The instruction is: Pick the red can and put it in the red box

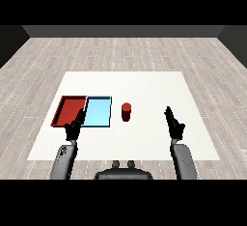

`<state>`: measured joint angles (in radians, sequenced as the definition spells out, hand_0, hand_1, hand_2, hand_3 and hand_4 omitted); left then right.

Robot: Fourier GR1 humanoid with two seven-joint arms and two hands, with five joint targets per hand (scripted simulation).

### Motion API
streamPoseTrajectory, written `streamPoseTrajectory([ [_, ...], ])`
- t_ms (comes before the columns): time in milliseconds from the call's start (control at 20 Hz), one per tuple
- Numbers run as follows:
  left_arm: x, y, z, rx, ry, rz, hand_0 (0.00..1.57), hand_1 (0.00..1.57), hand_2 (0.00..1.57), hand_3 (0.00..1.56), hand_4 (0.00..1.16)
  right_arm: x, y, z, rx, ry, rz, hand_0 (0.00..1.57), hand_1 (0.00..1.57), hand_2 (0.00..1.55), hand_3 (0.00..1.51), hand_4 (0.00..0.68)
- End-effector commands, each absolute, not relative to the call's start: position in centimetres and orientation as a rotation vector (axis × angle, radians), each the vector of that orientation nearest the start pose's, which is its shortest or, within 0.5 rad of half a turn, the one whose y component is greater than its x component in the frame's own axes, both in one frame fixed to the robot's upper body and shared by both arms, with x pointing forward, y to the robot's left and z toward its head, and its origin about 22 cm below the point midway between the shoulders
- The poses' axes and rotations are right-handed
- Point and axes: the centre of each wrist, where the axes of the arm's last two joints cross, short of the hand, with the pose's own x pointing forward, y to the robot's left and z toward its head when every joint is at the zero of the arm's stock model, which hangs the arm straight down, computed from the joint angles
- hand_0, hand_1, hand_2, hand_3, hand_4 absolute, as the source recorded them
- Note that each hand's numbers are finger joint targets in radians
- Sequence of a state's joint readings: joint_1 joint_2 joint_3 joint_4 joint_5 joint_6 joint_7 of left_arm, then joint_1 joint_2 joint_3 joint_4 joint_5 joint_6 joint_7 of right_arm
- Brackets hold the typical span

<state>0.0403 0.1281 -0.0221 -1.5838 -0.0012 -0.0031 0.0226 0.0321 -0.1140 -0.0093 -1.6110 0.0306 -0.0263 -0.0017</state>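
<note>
A red can [126,112] stands upright on the white table [144,85], just right of the light blue tray [98,112]. The red tray [69,109] lies at the left, touching the blue one. My right hand [174,122] hovers well to the right of the can, fingers straight and open, holding nothing. Over the near edge where the two trays meet, my left hand [75,126] is also open with relaxed fingers.
Grey wooden floor surrounds the table on all sides. Both grey forearms come in from the lower corners.
</note>
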Motion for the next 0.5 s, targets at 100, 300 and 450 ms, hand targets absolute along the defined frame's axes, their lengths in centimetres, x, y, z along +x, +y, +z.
streamPoseTrajectory([
  [100,23.9,25.1,0.6,0.063,-1.543,-0.083,0.0,0.0,0.0,0.0,0.0,25.1,-26.0,0.6,-0.09,-1.576,0.076,0.0,0.0,0.0,0.0,0.0],
  [300,25.2,23.8,4.5,-0.001,-1.936,-0.035,0.0,0.0,0.0,0.0,0.0,27.2,-24.5,3.8,0.055,-1.876,0.057,0.0,0.0,0.0,0.0,0.0],
  [450,25.3,24.4,4.0,0.013,-2.02,-0.025,0.0,0.0,0.0,0.0,0.0,26.1,-25.6,2.0,0.068,-1.925,0.071,0.0,0.0,0.0,0.0,0.0],
])
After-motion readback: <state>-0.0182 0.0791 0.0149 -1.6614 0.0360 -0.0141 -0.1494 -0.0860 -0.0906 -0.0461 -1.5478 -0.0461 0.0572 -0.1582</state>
